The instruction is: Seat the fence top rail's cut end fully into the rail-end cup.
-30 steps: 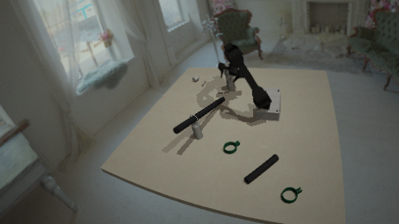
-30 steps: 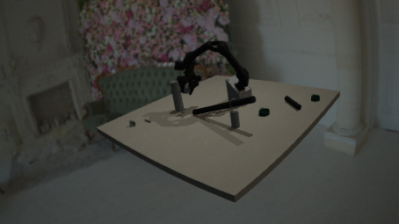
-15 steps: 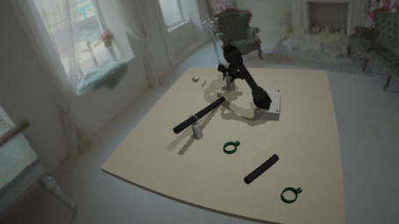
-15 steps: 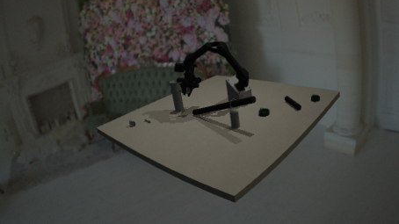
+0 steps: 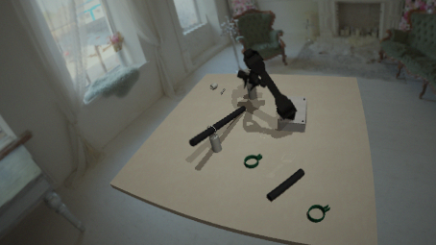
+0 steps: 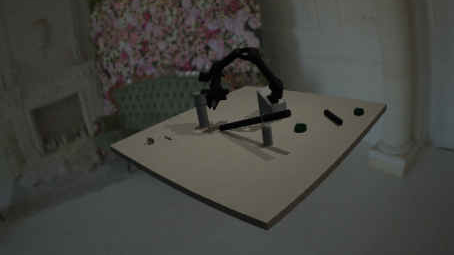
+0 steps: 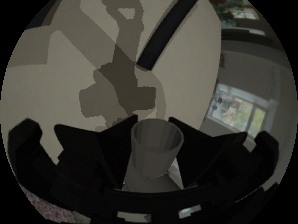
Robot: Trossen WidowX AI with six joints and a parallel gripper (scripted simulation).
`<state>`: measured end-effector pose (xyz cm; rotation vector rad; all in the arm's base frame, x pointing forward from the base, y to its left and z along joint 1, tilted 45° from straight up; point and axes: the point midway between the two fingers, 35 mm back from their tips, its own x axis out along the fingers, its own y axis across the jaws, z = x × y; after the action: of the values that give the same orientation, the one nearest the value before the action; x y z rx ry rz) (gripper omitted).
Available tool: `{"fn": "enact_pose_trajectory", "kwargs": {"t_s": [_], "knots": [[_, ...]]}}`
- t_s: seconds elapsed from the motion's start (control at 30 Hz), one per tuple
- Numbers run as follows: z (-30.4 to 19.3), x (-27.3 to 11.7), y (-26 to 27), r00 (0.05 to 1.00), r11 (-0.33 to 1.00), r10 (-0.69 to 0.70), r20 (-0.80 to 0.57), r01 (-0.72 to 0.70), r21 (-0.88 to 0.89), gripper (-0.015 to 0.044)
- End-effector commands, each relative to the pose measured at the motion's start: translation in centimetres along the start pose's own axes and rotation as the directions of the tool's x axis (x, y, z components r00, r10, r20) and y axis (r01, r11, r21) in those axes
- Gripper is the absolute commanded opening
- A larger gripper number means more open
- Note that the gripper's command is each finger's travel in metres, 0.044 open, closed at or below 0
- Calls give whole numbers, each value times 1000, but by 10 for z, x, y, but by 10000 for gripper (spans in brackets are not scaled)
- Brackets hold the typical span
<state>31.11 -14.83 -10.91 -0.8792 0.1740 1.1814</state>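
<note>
The black top rail [image 5: 230, 117] [image 6: 255, 120] [image 7: 167, 37] passes through the loop cap [image 5: 213, 134] on the short grey post [image 5: 216, 143] [image 6: 267, 137]. It slopes down, its cut end low, near the table and short of the big grey post [image 5: 253, 94] [image 6: 201, 113]. My gripper [image 5: 247, 84] [image 6: 214, 104] [image 7: 153, 119] is shut on the grey rail-end cup [image 7: 157, 150] beside the big post. In the wrist view the cup's open mouth shows between the fingers, with the rail's end apart from it. The brace band is mostly hidden.
The arm's base block [image 5: 291, 127] stands beside the posts. A loose black rod [image 5: 286, 184] [image 6: 333, 117] and two green rings [image 5: 259, 157] [image 6: 300, 129] lie on the short post's side. Small metal pieces [image 5: 213, 86] [image 6: 150, 141] lie beyond the big post.
</note>
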Motion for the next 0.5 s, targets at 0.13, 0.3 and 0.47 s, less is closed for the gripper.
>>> {"fn": "enact_pose_trajectory", "kwargs": {"t_s": [0.13, 0.3, 0.47], "knots": [[0, 3, -4, 1000, 999, -1, -25, 2, 45, 0], [0, 5, -7, 999, 997, 0, -45, 3, 80, 0], [0, 6, -10, 998, 994, 2, -59, 4, 105, 0]]}}
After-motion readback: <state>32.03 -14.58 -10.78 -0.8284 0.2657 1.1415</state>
